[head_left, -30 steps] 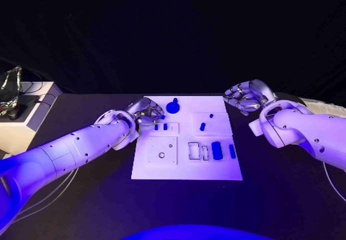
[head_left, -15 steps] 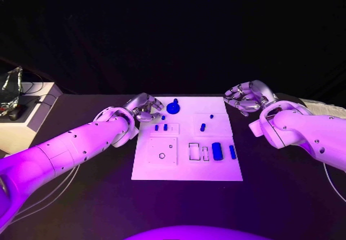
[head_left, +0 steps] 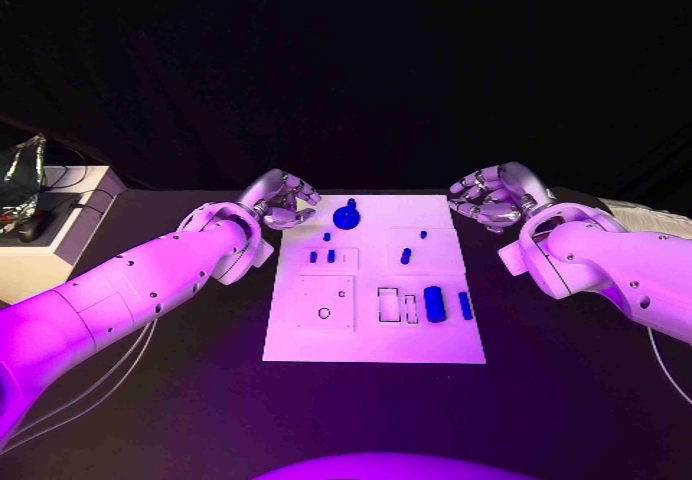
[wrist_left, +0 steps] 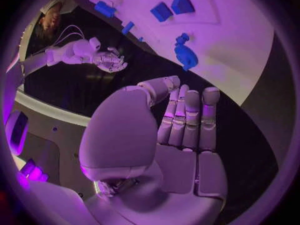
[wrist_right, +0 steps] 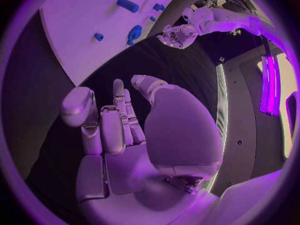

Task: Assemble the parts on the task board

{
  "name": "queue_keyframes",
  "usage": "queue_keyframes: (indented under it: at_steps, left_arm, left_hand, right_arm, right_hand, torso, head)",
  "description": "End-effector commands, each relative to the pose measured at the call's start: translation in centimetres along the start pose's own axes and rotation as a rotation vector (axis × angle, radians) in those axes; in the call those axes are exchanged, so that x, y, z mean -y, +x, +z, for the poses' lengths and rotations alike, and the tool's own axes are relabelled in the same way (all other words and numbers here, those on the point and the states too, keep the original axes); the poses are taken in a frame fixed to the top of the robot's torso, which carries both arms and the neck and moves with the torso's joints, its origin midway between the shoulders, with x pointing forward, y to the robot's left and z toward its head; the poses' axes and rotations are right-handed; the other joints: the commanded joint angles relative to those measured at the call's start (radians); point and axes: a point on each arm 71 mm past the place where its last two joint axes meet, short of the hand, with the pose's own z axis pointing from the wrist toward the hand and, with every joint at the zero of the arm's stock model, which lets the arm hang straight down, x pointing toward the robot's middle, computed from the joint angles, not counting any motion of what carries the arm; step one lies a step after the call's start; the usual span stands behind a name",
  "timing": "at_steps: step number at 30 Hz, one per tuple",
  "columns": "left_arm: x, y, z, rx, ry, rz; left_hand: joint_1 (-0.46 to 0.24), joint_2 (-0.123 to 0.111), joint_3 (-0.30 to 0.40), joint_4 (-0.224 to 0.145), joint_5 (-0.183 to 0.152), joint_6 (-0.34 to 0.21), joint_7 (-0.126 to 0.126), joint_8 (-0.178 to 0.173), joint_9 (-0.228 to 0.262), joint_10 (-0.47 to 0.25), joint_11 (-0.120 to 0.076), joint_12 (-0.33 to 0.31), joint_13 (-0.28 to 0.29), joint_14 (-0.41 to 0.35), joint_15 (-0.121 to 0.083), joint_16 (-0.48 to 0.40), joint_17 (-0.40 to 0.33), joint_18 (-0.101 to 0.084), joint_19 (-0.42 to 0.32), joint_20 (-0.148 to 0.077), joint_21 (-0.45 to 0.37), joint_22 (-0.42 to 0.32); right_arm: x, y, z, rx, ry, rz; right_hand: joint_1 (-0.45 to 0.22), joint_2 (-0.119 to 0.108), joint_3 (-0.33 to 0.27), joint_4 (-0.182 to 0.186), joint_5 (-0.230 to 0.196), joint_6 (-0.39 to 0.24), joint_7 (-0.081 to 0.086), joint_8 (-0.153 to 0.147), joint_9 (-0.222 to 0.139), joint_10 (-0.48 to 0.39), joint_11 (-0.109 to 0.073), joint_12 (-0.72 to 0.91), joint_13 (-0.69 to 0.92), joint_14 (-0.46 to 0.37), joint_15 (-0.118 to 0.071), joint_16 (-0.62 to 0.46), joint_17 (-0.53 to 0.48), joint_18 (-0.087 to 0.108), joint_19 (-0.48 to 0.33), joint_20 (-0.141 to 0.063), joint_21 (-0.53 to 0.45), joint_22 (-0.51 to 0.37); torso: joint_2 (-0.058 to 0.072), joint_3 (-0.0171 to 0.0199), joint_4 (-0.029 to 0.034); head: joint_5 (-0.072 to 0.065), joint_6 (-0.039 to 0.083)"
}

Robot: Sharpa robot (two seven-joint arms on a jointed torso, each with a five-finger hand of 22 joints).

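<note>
The white task board (head_left: pixel 372 335) lies mid-table. A round blue knob-shaped part (head_left: pixel 346 214) stands at its far edge, and several small blue parts (head_left: pixel 330 256) sit in its slots, with a longer blue part (head_left: pixel 434 302) at the right. My left hand (head_left: pixel 284 200) hovers just off the board's far left corner, beside the knob, fingers loosely bent and holding nothing. My right hand (head_left: pixel 490 197) hangs off the far right corner, also holding nothing. The left wrist view shows my left hand (wrist_left: pixel 181 130) above the dark table, with the knob (wrist_left: pixel 185 54) and board (wrist_left: pixel 244 35) beyond.
A white box (head_left: pixel 51 245) with cables and a crinkled foil item (head_left: pixel 20 170) stands at the table's left edge. Something pale (head_left: pixel 645 212) lies at the right edge behind my right arm. Dark table surrounds the board.
My left hand has drawn back from the small parts at the board's left side toward the far left corner, with nothing in it. The right hand has stayed put.
</note>
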Motion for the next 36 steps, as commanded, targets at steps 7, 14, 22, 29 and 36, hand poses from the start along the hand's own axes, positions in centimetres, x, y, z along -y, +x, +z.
queue_keyframes:
  at_steps: [7,14,22,29,36]
  left_arm:
    - [0.3,-2.3,-1.2,0.035,-0.069,-0.507]
    - [0.4,-2.2,-2.9,-0.004,-0.095,-0.747]
    - [1.1,-1.5,-4.8,-0.061,-0.079,-0.862]
    - [1.5,-1.4,-5.4,-0.070,-0.077,-0.877]
    - [1.5,-1.5,-5.6,-0.068,-0.080,-0.874]
  left_hand:
    - [-0.059,0.030,-0.050,0.058,0.005,-0.002,-0.001,0.010,-0.002,0.032,-0.018,0.084,0.026,-0.034,-0.008,-0.110,-0.057,0.022,-0.089,-0.003,-0.157,-0.111]
    - [-0.064,0.040,-0.073,0.076,0.007,0.009,-0.004,0.026,-0.002,0.014,-0.016,0.116,0.027,-0.077,0.002,-0.313,-0.136,0.019,-0.147,0.008,-0.320,-0.216]
    - [-0.072,0.040,-0.092,0.105,0.005,-0.001,-0.004,0.040,-0.001,0.051,-0.012,0.035,-0.012,0.011,0.014,-0.638,-0.208,0.020,-0.117,0.025,-0.516,-0.368]
    - [-0.072,0.041,-0.095,0.106,0.005,0.000,-0.001,0.041,-0.001,0.056,-0.011,0.029,-0.011,0.023,0.014,-0.656,-0.206,0.019,-0.109,0.025,-0.526,-0.377]
    - [-0.067,0.038,-0.097,0.102,0.007,-0.003,0.005,0.040,-0.003,0.055,-0.008,0.023,-0.011,0.030,0.015,-0.667,-0.202,0.019,-0.102,0.024,-0.531,-0.381]
  right_arm:
    - [-0.6,1.0,0.1,-0.163,-0.166,-0.319]
    - [-0.7,1.9,0.5,-0.195,-0.210,-0.601]
    - [-0.7,3.0,1.8,-0.169,-0.189,-0.748]
    - [-0.3,4.5,3.3,-0.218,-0.162,-0.768]
    - [0.3,6.0,3.9,-0.279,-0.142,-0.776]
  right_hand:
    - [0.034,-0.002,0.027,-0.043,-0.067,0.010,0.007,-0.012,-0.003,-0.003,0.008,-0.043,-0.036,0.045,0.005,0.037,0.049,-0.031,0.034,0.002,0.123,0.089]
    - [0.020,-0.011,0.031,-0.037,-0.102,0.016,0.005,-0.023,-0.007,-0.008,0.011,-0.078,-0.064,0.044,0.008,0.040,0.050,-0.031,0.032,0.006,0.130,0.098]
    - [0.013,-0.020,0.032,-0.032,-0.112,0.020,0.004,-0.033,-0.010,-0.025,0.015,-0.112,-0.093,0.044,0.011,0.042,0.051,-0.030,0.030,0.010,0.129,0.101]
    - [0.020,-0.016,0.038,-0.034,-0.111,0.020,0.004,-0.038,-0.011,-0.032,0.017,-0.126,-0.106,0.044,0.014,0.042,0.051,-0.029,0.027,0.012,0.122,0.098]
    - [0.021,-0.015,0.040,-0.034,-0.111,0.020,0.004,-0.039,-0.011,-0.033,0.018,-0.129,-0.109,0.044,0.014,0.042,0.049,-0.029,0.027,0.012,0.122,0.098]
  torso:
    - [-0.008,-0.0021,0.0021]
    - [-0.015,-0.0066,0.0027]
    - [-0.024,-0.0163,0.0043]
    - [-0.029,-0.0249,0.0081]
    - [-0.028,-0.0311,0.0118]
  head:
    - [-0.026,0.013]
    - [-0.042,0.013]
    - [-0.064,0.010]
    - [-0.076,0.008]
    - [-0.081,0.002]
